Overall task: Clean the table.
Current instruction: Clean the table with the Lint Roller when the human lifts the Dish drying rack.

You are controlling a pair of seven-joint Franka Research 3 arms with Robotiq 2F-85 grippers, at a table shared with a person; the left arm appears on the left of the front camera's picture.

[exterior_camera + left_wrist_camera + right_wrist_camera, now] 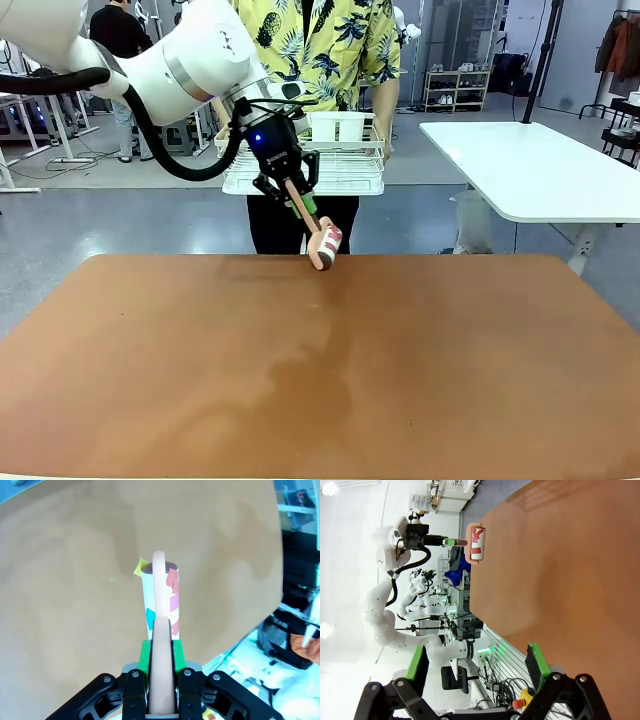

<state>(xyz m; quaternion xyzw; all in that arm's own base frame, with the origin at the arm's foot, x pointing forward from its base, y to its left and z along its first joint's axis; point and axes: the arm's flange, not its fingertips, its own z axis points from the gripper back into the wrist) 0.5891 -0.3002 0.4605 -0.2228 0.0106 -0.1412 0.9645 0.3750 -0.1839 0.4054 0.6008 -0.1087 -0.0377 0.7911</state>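
Your left gripper [293, 195] is clamped on a lint roller [327, 243] handle, its head maybe touching the table [400, 380] at the far edge. Right gripper [477, 662] is spread wide.

The desk [450, 350] is wide, with a matte reddish-brown top and rounded far corners. It stands level and spreads across the near part of the room. Faint darker, cloudy streaks cross its middle.

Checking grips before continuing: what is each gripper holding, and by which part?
The left gripper clamps a lint roller by its pink handle; the right gripper is open, holding nothing.
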